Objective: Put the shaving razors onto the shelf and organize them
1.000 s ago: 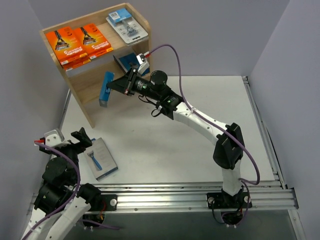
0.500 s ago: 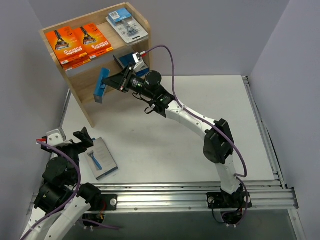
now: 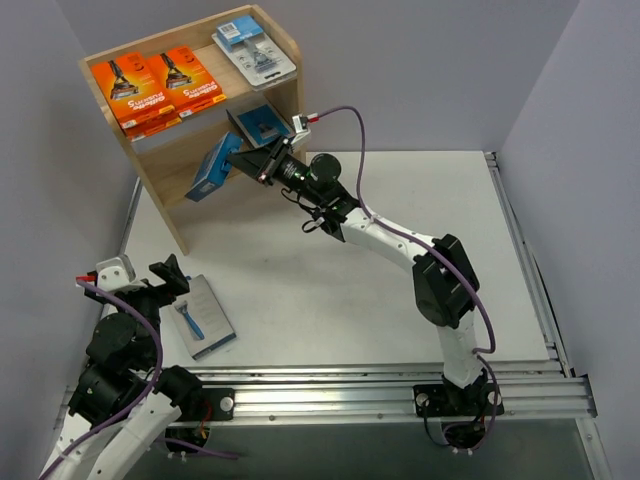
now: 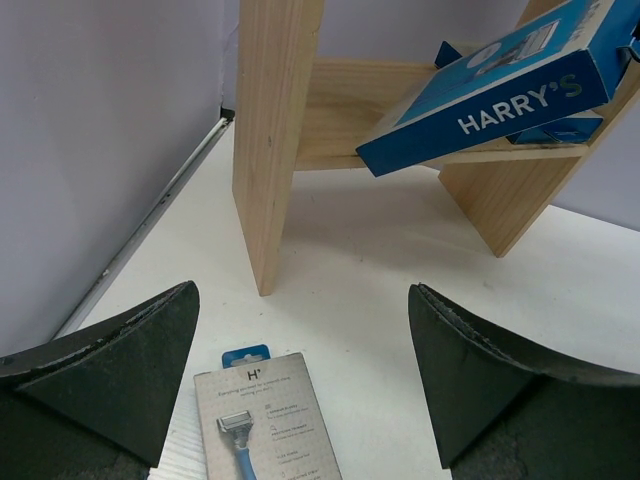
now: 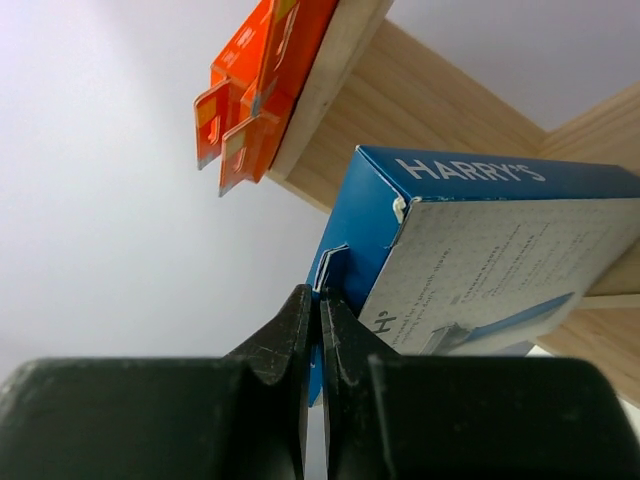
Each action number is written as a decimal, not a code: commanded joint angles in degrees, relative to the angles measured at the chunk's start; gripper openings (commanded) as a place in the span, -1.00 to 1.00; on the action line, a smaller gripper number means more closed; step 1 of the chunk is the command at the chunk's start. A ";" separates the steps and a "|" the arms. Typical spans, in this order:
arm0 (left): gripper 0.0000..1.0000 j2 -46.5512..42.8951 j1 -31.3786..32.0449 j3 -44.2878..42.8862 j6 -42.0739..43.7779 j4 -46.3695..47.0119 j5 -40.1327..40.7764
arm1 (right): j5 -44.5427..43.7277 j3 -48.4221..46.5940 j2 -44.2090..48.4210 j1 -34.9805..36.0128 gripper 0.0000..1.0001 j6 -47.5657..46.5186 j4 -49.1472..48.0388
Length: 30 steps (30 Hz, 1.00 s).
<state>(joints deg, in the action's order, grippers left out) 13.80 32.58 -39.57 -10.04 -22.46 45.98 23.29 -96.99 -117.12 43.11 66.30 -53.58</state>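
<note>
Blue box (image 5: 480,250), pinched by its tab in the closed right tool (image 5: 318,298), hangs tilted at the lower tier of the shelf (image 3: 160,195), not yet set down. Several orange packs (image 3: 160,85), a blister pack (image 3: 255,52) and a second blue box (image 3: 262,122) are shelved; one grey pack (image 3: 203,318) waits on the surface (image 3: 400,300) before the wide-spread left tool (image 4: 302,300)

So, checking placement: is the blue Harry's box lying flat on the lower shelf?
No, tilted: the right gripper pinches the Harry's box by its tab, slanting at the lower tier of the shelf.
</note>
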 commanded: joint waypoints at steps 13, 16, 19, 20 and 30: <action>0.89 1.14 0.47 0.20 0.46 2.86 -1.42 | -14.85 16.92 5.85 -1.01 -1.00 2.69 -6.36; 0.89 1.23 0.64 0.20 0.46 2.95 -1.50 | -16.60 18.06 5.76 -0.57 -1.00 2.69 -6.01; 0.89 1.31 0.82 0.20 0.46 2.95 -1.59 | -17.40 18.33 5.41 0.04 -1.00 2.34 -5.22; 0.89 1.40 0.91 0.20 0.46 2.95 -1.59 | -17.49 18.24 5.15 0.22 -1.00 2.34 -5.22; 0.89 1.58 1.00 0.20 0.46 2.86 -1.59 | -25.83 20.08 4.18 2.68 -1.00 4.80 -6.80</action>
<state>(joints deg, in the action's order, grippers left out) 14.70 33.30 -39.29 -10.04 -22.44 44.75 3.09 -76.90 -113.36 44.77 70.57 -55.94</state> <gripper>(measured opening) 0.946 0.010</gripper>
